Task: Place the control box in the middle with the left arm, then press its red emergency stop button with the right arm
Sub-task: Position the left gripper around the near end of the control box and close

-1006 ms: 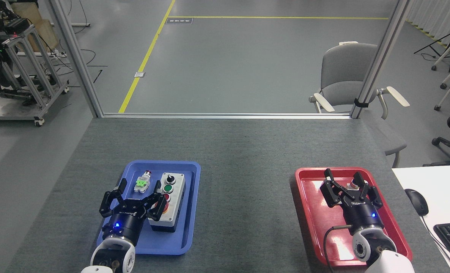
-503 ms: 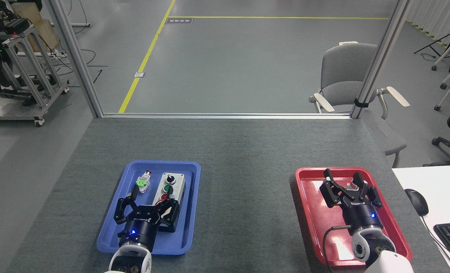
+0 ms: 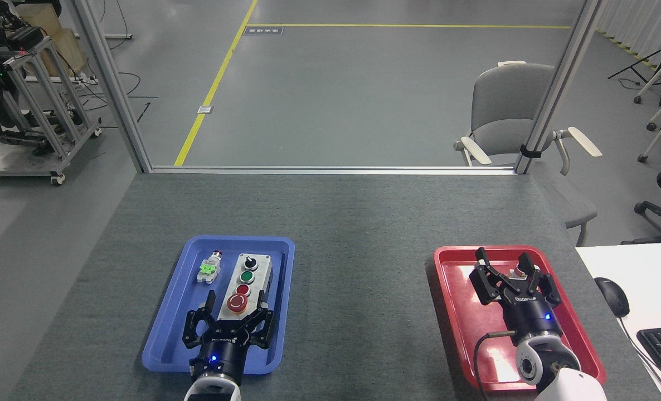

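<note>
Glossy red tray (image 3: 458, 312); matt felt-like tabletop (image 3: 358, 234).

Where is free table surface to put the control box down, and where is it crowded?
The widest bare patch is the grey felt table between the blue tray and the red tray; the strip beyond both trays is also free. Inside the blue tray it is crowded: the control box, a small switch part and the open left gripper. The right gripper hangs over the red tray.

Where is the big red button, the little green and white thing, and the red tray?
red emergency stop button (image 3: 237, 302), head view, on its red cap.
green and white switch part (image 3: 208, 270), head view, on its green middle.
red tray (image 3: 457, 312), head view, on its bare floor left of the gripper.
</note>
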Controlling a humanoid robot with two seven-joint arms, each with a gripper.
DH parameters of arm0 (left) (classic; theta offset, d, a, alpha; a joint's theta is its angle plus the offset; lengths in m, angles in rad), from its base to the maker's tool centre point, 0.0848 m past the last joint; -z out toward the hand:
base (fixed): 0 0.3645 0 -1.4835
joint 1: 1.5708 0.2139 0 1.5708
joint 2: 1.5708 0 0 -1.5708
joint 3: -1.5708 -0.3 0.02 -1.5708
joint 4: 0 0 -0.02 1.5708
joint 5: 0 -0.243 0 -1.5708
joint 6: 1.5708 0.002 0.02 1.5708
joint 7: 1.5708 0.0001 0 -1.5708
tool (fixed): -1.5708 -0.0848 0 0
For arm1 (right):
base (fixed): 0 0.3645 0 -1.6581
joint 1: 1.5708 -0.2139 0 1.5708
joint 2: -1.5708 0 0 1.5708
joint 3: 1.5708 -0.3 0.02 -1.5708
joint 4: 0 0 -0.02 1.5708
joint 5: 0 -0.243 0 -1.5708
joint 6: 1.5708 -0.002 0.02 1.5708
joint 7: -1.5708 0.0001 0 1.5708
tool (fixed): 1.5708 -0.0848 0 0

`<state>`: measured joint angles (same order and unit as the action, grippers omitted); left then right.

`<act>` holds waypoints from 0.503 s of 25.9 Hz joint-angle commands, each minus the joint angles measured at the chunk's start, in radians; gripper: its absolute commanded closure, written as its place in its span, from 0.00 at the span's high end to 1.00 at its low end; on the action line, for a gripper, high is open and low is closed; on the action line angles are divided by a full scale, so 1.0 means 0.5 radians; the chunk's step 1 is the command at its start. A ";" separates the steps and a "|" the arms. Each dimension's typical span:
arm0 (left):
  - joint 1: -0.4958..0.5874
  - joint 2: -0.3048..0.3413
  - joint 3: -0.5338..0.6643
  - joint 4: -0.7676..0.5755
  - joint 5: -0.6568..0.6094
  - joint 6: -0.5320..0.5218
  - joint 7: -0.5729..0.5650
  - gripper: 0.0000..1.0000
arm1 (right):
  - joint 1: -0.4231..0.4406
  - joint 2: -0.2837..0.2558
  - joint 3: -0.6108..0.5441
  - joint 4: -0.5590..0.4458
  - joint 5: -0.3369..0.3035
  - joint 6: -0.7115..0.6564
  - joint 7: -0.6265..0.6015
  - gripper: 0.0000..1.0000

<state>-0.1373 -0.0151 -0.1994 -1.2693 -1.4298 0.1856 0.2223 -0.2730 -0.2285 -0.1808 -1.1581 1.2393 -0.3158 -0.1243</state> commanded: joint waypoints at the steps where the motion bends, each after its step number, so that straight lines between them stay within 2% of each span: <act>1: 0.011 -0.007 -0.006 0.032 0.000 0.003 0.031 0.99 | 0.000 0.000 0.000 0.000 0.000 0.000 0.000 1.00; 13: 0.042 0.009 -0.003 0.001 0.016 0.000 0.105 0.99 | 0.003 0.000 0.015 0.003 0.000 0.000 0.000 1.00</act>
<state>-0.1204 -0.0137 -0.2010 -1.2665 -1.4244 0.1873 0.2720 -0.2716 -0.2277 -0.1736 -1.1576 1.2392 -0.3158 -0.1245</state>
